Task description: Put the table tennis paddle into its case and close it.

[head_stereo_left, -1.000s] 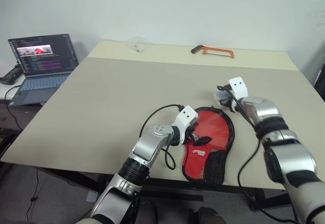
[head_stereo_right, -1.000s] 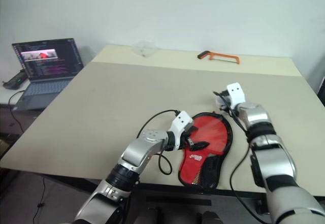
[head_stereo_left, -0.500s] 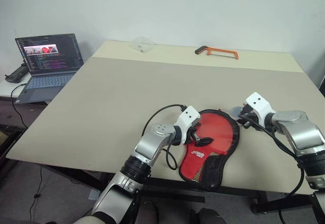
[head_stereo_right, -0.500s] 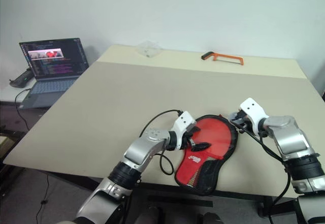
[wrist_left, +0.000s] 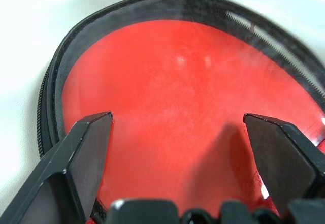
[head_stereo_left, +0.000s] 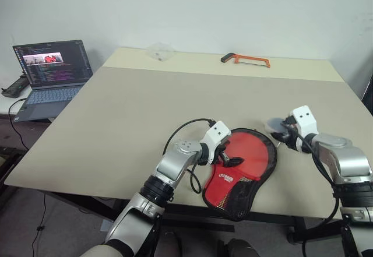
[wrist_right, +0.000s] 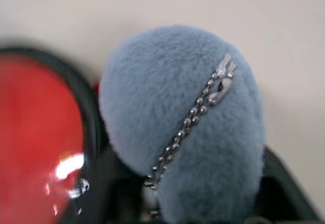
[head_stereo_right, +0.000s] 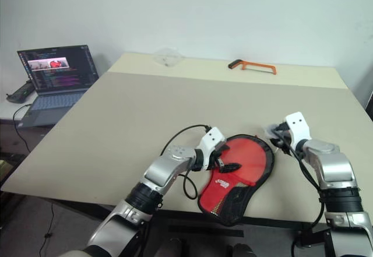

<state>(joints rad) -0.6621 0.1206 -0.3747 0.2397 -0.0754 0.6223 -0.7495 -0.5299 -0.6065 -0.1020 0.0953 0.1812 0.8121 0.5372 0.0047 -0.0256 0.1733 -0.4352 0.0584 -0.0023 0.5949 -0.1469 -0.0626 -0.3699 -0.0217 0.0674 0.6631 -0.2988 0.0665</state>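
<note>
The case (head_stereo_left: 269, 165) lies flat near the table's front edge, its black zipper rim around a red inside, with a white logo and black mesh at the narrow near end. A smooth, glossy red round face (wrist_left: 177, 76) fills the wide end; it looks like the table tennis paddle (head_stereo_left: 250, 152), and its handle is hidden. My left gripper (head_stereo_left: 229, 155) hovers open just above this red face, its fingers (wrist_left: 86, 148) spread wide. My right gripper (head_stereo_left: 284, 134) is at the case's far right rim, with a fluffy grey-blue pom-pom (wrist_right: 183, 117) on a ball chain right in front of it.
An orange hacksaw (head_stereo_left: 245, 60) and a clear plastic piece (head_stereo_left: 159, 50) lie at the table's far edge. An open laptop (head_stereo_left: 49, 70) stands on a lower surface to the left. The case's narrow end reaches almost to the table's front edge (head_stereo_left: 175, 201).
My right gripper has drawn back from beyond the case to its far right rim, the arm dropping outward. The left gripper stays open over the red face. The camera has shifted a little.
</note>
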